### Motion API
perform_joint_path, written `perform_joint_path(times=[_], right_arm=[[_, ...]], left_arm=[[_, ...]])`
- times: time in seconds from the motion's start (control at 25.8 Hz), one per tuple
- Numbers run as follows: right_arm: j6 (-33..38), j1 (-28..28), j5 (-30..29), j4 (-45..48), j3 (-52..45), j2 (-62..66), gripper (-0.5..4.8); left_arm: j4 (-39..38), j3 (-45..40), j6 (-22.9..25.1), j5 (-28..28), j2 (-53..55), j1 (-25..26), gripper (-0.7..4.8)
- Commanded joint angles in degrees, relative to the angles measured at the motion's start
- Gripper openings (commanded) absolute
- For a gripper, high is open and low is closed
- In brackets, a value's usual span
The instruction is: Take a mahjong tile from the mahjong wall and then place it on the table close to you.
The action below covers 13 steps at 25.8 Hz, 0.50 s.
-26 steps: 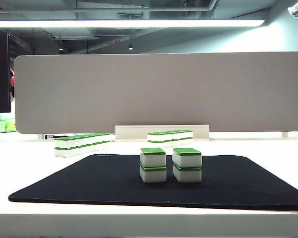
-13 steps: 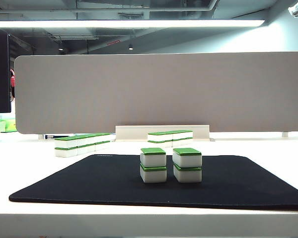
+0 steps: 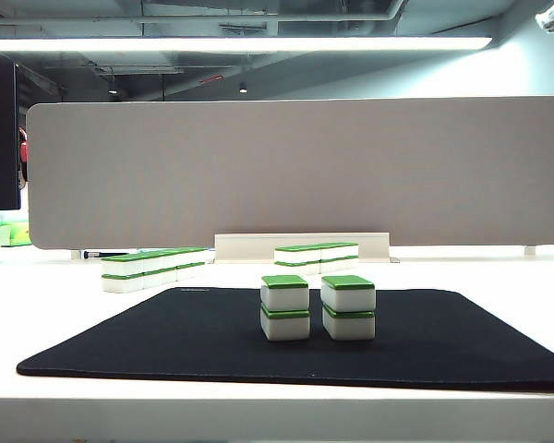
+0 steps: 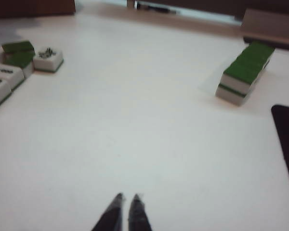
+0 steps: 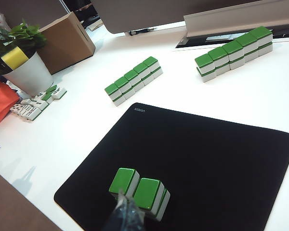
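- While the mahjong wall (image 4: 243,74) lies on the white counter (image 4: 135,120) just off the black mat (image 4: 286,144), its long axis runs away from the left tool (image 4: 126,199).
- That tool, the nearer one, is pinched shut and empty, well apart from the wall.
- The right tool (image 5: 126,211) hangs short of the mat's stacked tiles (image 5: 139,190); it is shut and empty.

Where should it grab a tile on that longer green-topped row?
Top end tile of the mahjong wall, from above, pinching its two open faces; neighbours block one side. Left tool is over bare table, right tool short of the mat stacks.
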Motion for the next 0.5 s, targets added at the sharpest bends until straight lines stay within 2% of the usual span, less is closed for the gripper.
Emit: perform_joint_path(times=[0.04, 0.5], right_arm=[[-0.2, 0.0, -0.1, 0.9, 0.3, -0.1, -0.01], [-0.2, 0.0, -0.1, 0.9, 0.3, -0.1, -0.01]], left_arm=[[-0.1, -0.4, -0.1, 0.1, -1.9, 0.0, 0.21], [0.0, -0.4, 0.0, 1.6, -1.9, 0.2, 0.21]])
